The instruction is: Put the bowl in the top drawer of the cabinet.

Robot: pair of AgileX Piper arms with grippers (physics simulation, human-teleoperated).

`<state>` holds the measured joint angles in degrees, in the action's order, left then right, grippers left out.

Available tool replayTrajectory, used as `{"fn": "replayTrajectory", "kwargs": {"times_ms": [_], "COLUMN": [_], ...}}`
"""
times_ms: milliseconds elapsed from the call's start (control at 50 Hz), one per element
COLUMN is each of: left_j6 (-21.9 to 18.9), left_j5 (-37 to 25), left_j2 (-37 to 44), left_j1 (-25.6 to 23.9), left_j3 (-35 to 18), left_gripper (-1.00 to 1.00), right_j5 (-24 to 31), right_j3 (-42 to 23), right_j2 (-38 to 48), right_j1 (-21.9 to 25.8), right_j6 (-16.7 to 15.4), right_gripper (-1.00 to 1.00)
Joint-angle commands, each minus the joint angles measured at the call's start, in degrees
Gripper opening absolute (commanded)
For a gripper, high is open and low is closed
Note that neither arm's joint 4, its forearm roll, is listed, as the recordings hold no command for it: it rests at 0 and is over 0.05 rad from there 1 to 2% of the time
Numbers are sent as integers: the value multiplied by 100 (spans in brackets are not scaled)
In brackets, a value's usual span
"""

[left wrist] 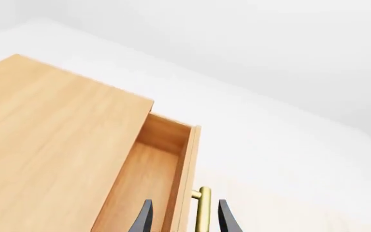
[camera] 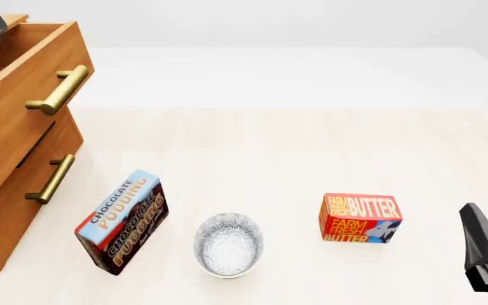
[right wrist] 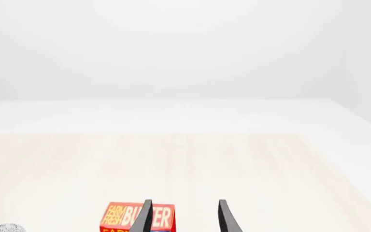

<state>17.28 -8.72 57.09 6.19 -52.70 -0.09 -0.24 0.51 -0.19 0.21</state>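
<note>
Left gripper (left wrist: pixel 184 220): fingers spread apart, above the open top drawer, away from its brass handle (left wrist: pixel 202 209). Only its wrist view shows the fingers; in the front view just a dark corner of that arm appears at the far left, above the drawer.

Right gripper (right wrist: pixel 184 217): fingers parted, holding nothing, low at the near right of the table (camera: pixel 312 146). The front view shows only part of it at the frame's near right edge.

Top drawer: pulled out from the cabinet (camera: pixel 2 210) at the far left. The left wrist view alone looks into its bare wooden interior; the front view alone shows the lower drawer (camera: pixel 32 175), shut, with its own brass bar.

Bowl (camera: pixel 229 244): upright on the table at near centre, well apart from the cabinet and from both grippers. Only a sliver of it enters the right wrist view.

Chocolate pudding box (camera: pixel 122 222): tilted, just left of the bowl; front view only.

Butter box (camera: pixel 360 218): right of the bowl, between it and the right gripper; seen partly between the fingers in the right wrist view.
</note>
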Motion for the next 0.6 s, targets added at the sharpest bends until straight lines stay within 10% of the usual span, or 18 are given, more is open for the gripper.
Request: {"fn": "replayTrajectory", "kwargs": {"times_ms": [20,600], "left_j6": [65,182], "left_j5": [-11,-78], "left_j2": [146,461], "left_j1": [-53,-436], "left_j3": [53,122], "left_gripper": [100,100], "right_j5": [0,0], "right_j3": [0,0], "right_j2": [0,2], "right_j1": [0,1], "right_j6": [0,0], "right_gripper": [100,100]}}
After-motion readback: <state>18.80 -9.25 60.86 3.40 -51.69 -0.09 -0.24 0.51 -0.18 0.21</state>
